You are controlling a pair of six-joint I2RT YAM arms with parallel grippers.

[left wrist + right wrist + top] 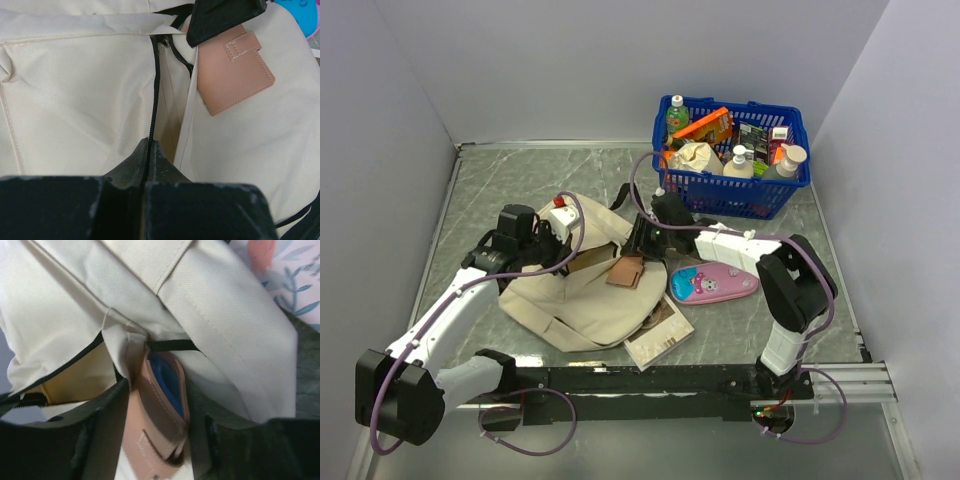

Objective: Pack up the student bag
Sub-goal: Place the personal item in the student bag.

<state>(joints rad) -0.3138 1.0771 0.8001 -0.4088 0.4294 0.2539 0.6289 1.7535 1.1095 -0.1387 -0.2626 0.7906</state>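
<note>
student bag (570,300) is laid flat on the table (500,180) in front of both arms, and its black zipper trim (155,80) is pinched by the fully closed left gripper (148,150), judged to be so the mouth is held open for loading. tan wallet (145,430) is framed by the half-spread jaws of the right gripper (159,405) at that opening, likely for insertion; whether it is actually squeezed or loose cannot be told, and the bag's inside is mostly hidden by fabric folds.
</note>
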